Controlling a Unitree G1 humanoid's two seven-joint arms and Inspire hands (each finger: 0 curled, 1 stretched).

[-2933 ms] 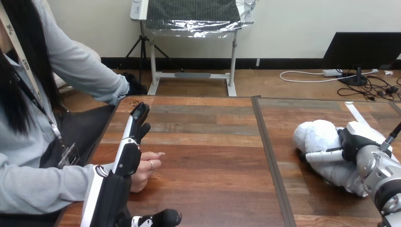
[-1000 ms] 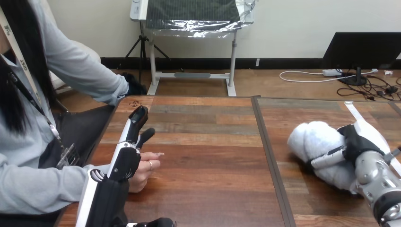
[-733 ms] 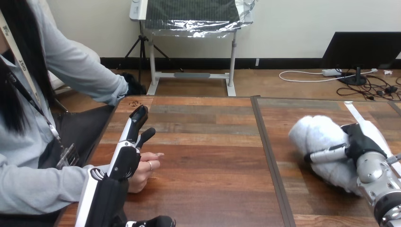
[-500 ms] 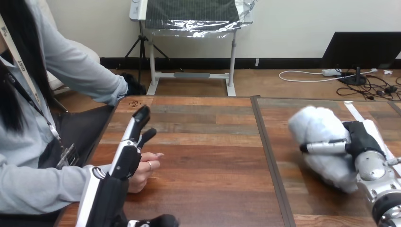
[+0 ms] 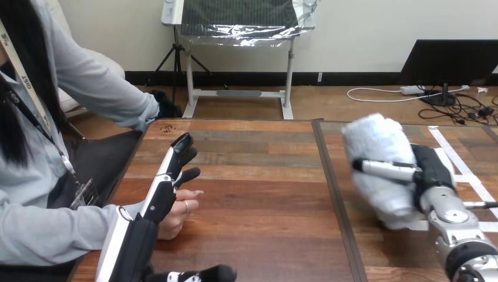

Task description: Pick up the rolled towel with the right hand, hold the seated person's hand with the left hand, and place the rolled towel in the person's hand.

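Head view showed the right hand (image 5: pixel 433 170) wrapped round the rolled towel (image 5: pixel 376 153), with a finger lying across its front and the palm against its side. The towel stood tilted over the right half of the counter (image 5: pixel 264 194). It looked lifted clear of the wood, though its lower end sat too near the surface to be sure. At the counter's left edge the person's hand (image 5: pixel 179 210) rested on the wood, loosely curled. The left hand (image 5: pixel 163 197) lay over the person's wrist and the back of that hand, its fingers (image 5: pixel 181 151) straight and a little spread, pointing away from the robot. None of them curled round the person's hand, and I could not tell whether the 2 were touching.

By my reading, step 1 of 3, the pickup, was done and the carry toward the person was in hand. Step 2, taking hold of the person's hand, was not yet done. The next move would call for the left hand to close gently round the person's hand and steady it, with the palm opened upward, since a curled hand offers the towel no seat. The right arm would then have to cross the counter leftward, as the towel and the person's hand were well apart, and lower the towel without loosening its roll.
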